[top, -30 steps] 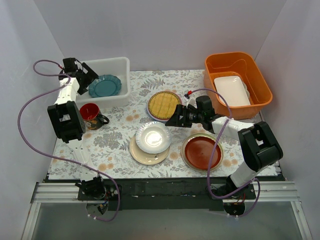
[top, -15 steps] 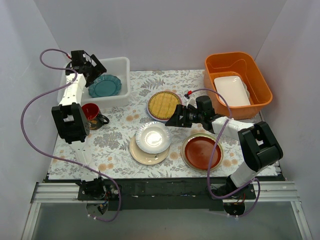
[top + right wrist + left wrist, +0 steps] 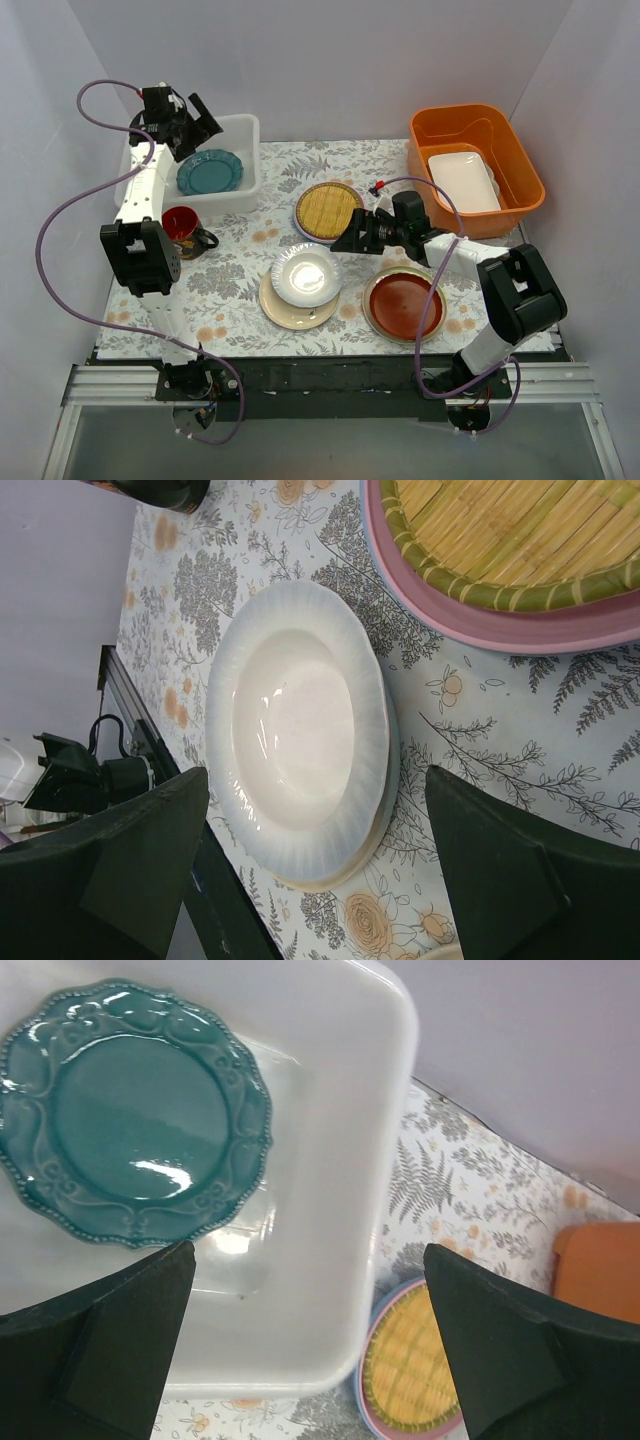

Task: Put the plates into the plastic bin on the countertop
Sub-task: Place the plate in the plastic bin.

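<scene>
A teal scalloped plate [image 3: 210,172] lies in the white plastic bin [image 3: 247,128] at the back left; the left wrist view shows the plate [image 3: 135,1140] and the bin's wall [image 3: 330,1210]. My left gripper [image 3: 198,118] is open and empty above the bin [image 3: 308,1252]. My right gripper [image 3: 346,240] is open and empty, low over the countertop [image 3: 240,280], pointing at a ribbed white plate [image 3: 300,730] stacked on a pale yellow plate [image 3: 297,312]. A woven-bamboo plate [image 3: 328,209] sits on a pink-rimmed plate [image 3: 500,620]. A red-brown plate [image 3: 404,304] lies under the right forearm.
An orange tub [image 3: 520,150] at the back right holds a white rectangular dish [image 3: 463,182]. A red mug [image 3: 182,228] stands just in front of the white bin. White walls close in the back and both sides.
My left gripper has risen from beside the teal plate and swung back toward the bin's rear edge; the plate stays in the bin. The right arm has barely moved.
</scene>
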Controlling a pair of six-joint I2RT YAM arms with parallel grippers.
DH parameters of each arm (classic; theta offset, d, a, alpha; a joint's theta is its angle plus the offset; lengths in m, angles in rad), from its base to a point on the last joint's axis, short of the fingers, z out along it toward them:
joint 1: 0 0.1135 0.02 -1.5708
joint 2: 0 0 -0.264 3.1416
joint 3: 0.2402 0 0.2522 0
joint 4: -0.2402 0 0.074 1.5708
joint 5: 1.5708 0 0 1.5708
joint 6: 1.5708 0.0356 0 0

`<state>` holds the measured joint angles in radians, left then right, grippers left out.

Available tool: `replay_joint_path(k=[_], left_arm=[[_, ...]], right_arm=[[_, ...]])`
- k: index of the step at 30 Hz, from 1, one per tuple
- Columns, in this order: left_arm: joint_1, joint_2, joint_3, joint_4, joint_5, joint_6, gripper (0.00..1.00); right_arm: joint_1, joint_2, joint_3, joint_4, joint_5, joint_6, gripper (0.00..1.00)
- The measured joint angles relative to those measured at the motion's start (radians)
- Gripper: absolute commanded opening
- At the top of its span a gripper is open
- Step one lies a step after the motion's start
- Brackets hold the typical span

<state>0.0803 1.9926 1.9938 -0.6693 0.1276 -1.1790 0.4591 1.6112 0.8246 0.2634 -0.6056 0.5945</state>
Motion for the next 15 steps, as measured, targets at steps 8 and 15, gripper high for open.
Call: replay_joint_path(k=[8,15], left_arm=[[-0.036,-0.074,-0.024,-0.011,0.070,0.005,0.98],[-0.052,-0.128,-0.113,-0.021,0.114,0.013,0.98]], right_arm=[[0.000,-0.017,0.000,-0.001,0.000,0.000,0.96],[0.000,-0.021,0.000,-0.002,0.003,-0.001,0.96]])
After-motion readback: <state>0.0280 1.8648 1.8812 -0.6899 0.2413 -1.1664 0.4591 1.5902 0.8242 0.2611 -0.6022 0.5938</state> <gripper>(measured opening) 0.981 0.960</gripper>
